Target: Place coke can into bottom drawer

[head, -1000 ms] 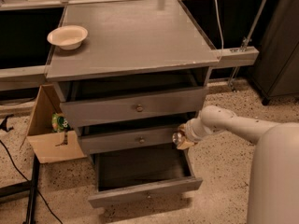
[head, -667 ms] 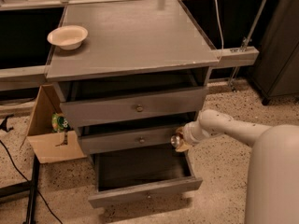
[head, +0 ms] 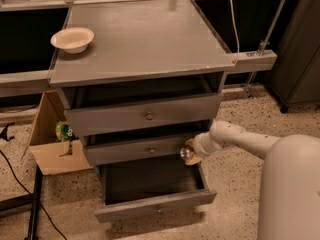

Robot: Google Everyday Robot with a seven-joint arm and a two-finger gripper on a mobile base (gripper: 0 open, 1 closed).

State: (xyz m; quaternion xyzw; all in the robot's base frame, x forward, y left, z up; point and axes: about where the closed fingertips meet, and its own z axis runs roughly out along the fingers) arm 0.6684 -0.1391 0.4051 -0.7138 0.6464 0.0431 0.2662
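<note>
Gripper (head: 190,157) sits at the right end of the mid drawer (head: 135,151), just above the back right corner of the open bottom drawer (head: 155,206). Fingers clamped on the can (head: 186,154); only a small round silvery end shows at the tip, w/ a tan bit just under it, rest hidden by the gripper. Can is up in the air over the drawer's right edge, not inside. White arm (head: 240,138) reaches in from the right, from the big pale robot body (head: 292,189) at the lower right.

Bottom drawer is pulled well out, dark inside, flat grey front nearest the camera. Mid drawer is out a little; top drawer (head: 145,116) also out a little, w/ a dark gap above it. Both have a small round knob at the centre.

Grey cabinet top (head: 150,44) carries a white bowl (head: 73,39) near the middle of its left edge, upright. Left of the cabinet a cardboard box (head: 50,154) stands on the speckled floor, something green (head: 63,131) in it. Black cable (head: 15,176) runs over the floor at far left
</note>
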